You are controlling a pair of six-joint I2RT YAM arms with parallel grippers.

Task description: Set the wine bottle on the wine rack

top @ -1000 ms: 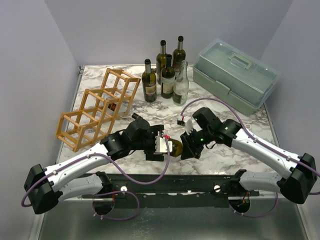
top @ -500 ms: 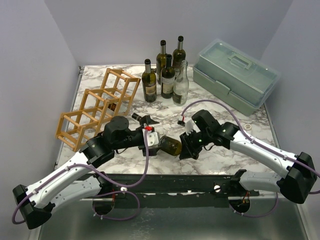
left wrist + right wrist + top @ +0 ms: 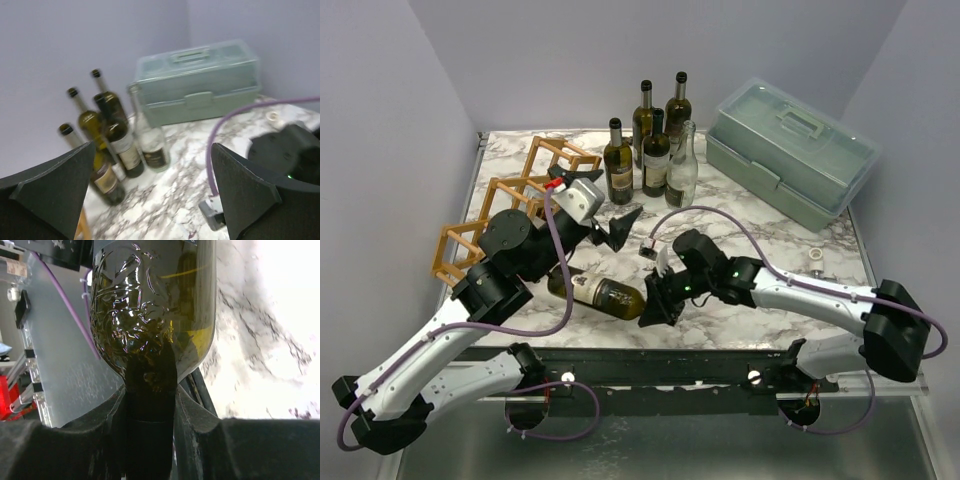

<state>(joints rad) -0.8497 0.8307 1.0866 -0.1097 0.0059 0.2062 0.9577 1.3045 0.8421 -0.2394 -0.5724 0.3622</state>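
1. Bench: white marble-patterned top carrying everything listed below.
2. Toolbox: pale green plastic, lid shut with the handle on top. It sat at the back right corner of the bench.
3. Wine rack: open lattice of light-brown sticks at the left side of the bench. The raised left arm partly hid it.
4. Standing bottles: a group of five at the back centre, four dark green and one clear, all upright and close together.
5. Wine bottle: dark green with a pale label, on its side at the bench front, just in front of the wine rack and outside its cells. The neck pointed right and the base left. Whether it touched the marble could not be told.
6. Left claw: raised above the wine rack's near corner, fingers spread wide with nothing between them.
7. Right claw: low at the bench front, pinching the neck of the wine bottle.
8. Small white cap: lay alone near the right edge, well apart from the wine bottle.
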